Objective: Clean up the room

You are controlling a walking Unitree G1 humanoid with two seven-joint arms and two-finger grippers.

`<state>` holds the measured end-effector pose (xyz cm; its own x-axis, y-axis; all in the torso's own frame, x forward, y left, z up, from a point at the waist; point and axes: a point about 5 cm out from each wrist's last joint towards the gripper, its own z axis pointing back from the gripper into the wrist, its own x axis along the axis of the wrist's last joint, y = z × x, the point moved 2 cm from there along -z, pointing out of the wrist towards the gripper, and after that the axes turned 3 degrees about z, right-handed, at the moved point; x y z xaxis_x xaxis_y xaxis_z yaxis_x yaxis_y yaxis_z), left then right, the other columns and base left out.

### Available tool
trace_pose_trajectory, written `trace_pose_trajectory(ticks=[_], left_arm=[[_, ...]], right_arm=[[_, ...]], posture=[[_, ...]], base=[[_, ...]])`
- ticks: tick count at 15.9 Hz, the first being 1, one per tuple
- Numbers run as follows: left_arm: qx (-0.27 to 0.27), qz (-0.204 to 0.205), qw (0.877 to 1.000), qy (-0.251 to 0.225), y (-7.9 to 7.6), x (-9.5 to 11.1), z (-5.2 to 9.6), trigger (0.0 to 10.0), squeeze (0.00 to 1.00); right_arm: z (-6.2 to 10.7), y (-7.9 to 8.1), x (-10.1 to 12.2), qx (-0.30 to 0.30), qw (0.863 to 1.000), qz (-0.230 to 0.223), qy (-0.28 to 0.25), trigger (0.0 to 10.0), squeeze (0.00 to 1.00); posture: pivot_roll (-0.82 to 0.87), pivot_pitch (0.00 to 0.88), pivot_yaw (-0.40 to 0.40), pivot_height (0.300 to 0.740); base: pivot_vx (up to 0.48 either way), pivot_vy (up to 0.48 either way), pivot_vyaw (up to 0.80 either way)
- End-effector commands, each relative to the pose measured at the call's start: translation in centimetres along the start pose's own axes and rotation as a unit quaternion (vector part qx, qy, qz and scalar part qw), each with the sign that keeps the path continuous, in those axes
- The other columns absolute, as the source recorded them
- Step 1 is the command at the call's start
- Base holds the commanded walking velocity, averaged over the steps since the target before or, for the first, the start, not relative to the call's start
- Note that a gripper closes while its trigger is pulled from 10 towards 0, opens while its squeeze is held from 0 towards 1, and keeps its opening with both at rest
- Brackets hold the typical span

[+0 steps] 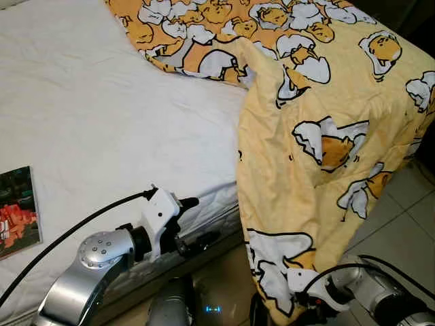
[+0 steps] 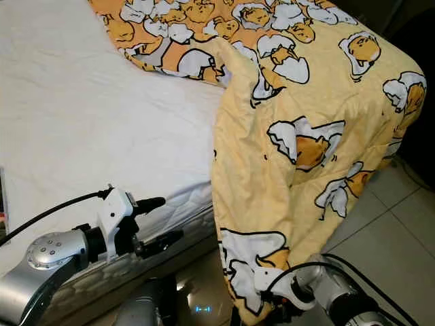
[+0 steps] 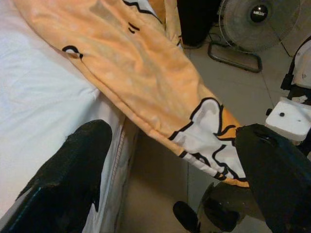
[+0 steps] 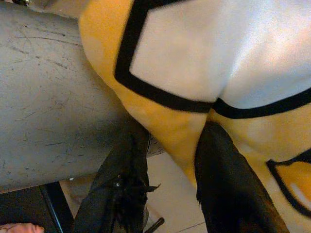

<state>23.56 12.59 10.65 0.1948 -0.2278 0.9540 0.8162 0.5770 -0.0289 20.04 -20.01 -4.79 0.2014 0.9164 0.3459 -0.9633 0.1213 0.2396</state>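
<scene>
Pinching the blanket (image 1: pixel 319 136) hem (low), right gripper (image 4: pixel 170 145) closed.

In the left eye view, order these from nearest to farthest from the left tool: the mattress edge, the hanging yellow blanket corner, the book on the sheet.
From the left tool, which is open at the bedside:
1. mattress edge, right beside the fingertips.
2. yellow blanket corner, hanging off the bed towards the robot's right.
3. book, far on the robot's left, flat on the white sheet.

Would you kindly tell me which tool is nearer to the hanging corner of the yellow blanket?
Right. The right tool has its fingers around the yellow blanket at its hanging corner; the left tool hovers open beside the mattress edge, apart from it.
</scene>
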Motion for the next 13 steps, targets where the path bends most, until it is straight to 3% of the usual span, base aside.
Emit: trace_pose_trajectory(ticks=[1,4,9,10,11,13], left_arm=[[-0.006,-0.007,1.0,0.001,-0.3,0.2,-0.1,10.0,0.0],[0.001,-0.012,1.0,0.0,-0.1,0.3,-0.3,10.0,0.0],[0.007,-0.014,1.0,-0.001,0.0,0.4,-0.4,10.0,0.0],[0.009,-0.013,1.0,-0.002,-0.1,0.4,-0.4,10.0,0.0],[0.009,-0.013,1.0,-0.003,-0.2,0.5,-0.4,10.0,0.0],[0.005,-0.011,1.0,-0.004,-0.4,0.5,-0.5,10.0,0.0]], right_arm=[[-0.1,0.4,-0.4,0.012,1.0,-0.01,0.007,10.0,1.0],[1.5,-1.6,0.7,-0.046,0.999,-0.003,0.006,10.0,1.0],[2.9,-4.1,4.1,-0.155,0.985,-0.027,-0.075,10.0,1.0],[4.7,-6.7,6.3,-0.262,0.952,-0.08,-0.14,10.0,1.0],[6.1,-8.5,7.3,-0.331,0.919,-0.122,-0.173,10.0,1.0],[8.0,-10.6,8.1,-0.419,0.868,-0.178,-0.196,10.0,1.0]], posture=[[0.1,0.19,0.009,0.74],[0.1,0.189,0.009,0.74],[0.1,0.187,0.007,0.74],[0.1,0.188,0.009,0.74],[0.1,0.189,0.009,0.74],[0.1,0.195,0.015,0.74]], base=[[0.0,0.0,0.0],[0.0,0.0,0.0],[0.0,0.0,0.0],[0.0,0.0,0.0],[0.0,0.0,0.0],[0.0,0.0,0.0]])
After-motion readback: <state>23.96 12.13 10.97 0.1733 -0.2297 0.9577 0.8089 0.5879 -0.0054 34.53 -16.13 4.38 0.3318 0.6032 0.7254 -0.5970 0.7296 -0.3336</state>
